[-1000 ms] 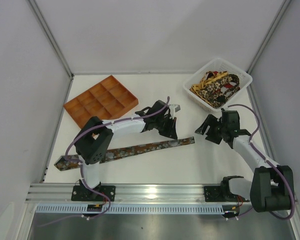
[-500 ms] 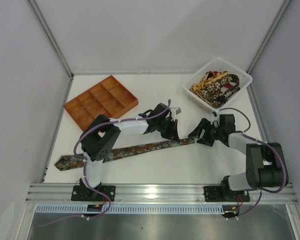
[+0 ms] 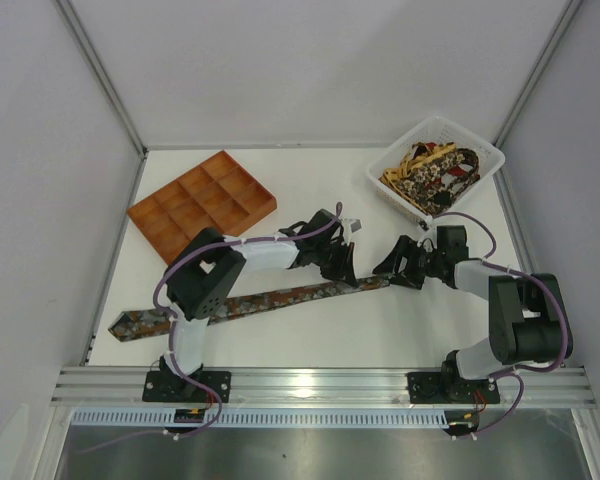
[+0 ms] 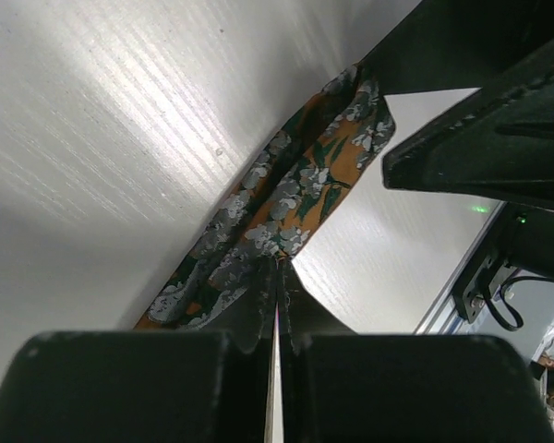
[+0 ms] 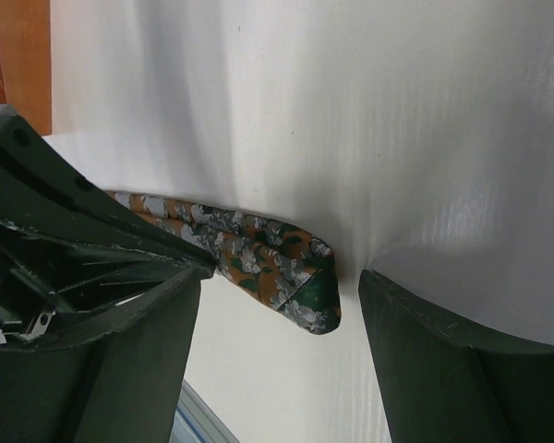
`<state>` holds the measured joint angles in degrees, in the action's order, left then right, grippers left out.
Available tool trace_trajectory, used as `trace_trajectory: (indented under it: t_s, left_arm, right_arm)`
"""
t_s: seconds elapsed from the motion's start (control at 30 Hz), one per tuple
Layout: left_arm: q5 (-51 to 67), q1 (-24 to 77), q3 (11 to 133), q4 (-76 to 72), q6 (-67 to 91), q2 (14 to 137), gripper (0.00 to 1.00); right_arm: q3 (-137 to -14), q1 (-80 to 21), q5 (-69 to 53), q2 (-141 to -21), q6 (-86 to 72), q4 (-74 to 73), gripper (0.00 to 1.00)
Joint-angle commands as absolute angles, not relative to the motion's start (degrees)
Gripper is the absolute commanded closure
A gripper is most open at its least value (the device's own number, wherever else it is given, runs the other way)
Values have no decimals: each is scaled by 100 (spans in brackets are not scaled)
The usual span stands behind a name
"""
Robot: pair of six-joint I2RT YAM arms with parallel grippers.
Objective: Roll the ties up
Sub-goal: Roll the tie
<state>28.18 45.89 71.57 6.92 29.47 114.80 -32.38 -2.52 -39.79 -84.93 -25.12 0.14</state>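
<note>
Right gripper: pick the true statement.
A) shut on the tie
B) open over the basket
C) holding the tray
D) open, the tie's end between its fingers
D: the right wrist view shows the right gripper open, straddling the end of the tie.

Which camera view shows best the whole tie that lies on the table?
The top external view: the tie shows from end to end, except under the left arm. The left wrist view gives a short flowered stretch at the shut left tool; the right wrist view, only its narrow end inside the open right tool.
</note>
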Motion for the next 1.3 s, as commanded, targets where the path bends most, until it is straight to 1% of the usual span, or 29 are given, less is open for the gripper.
trace_trajectory:
  t_s: [0.0,0.23,0.33,0.67,0.87,0.9,0.93,1.03,1.13,1.2,1.27]
  left_arm:
    - [2751,4605,7198,686,2839,11610,100]
    - [2760,4500,7295,686,2812,11848,99]
    - [2786,4456,7260,642,2830,11856,100]
    - [2848,4403,7277,677,2760,11971,99]
    - [2883,4395,7295,659,2751,12015,100]
    - [2874,4395,7304,668,2751,12015,100]
    - [2874,4386,7295,659,2742,12015,100]
    - [2900,4386,7304,668,2725,12023,100]
    - [2900,4386,7313,668,2733,12023,100]
    - [2918,4386,7313,659,2751,12023,100]
    - [2909,4386,7321,659,2742,12023,100]
  right_arm:
    - [-3384,-263,-3999,-8604,-2259,-211,24]
    - [-3463,-413,-3771,-8552,-2118,-510,25]
    - [-3524,-474,-3788,-8639,-2066,-510,28]
    - [-3744,-1063,-3648,-8578,-1916,-519,37]
    - [-4139,-1503,-3262,-8753,-1767,-755,37]
    - [-4157,-1546,-3200,-8797,-1775,-773,38]
    - [-4183,-1547,-3208,-8850,-1775,-765,43]
    - [-4236,-1608,-3138,-8886,-1811,-791,44]
    - [-4350,-1670,-2831,-8921,-1749,-957,50]
    - [-4412,-1670,-2742,-8938,-1723,-1010,50]
    - [-4421,-1705,-2629,-8904,-1705,-1072,55]
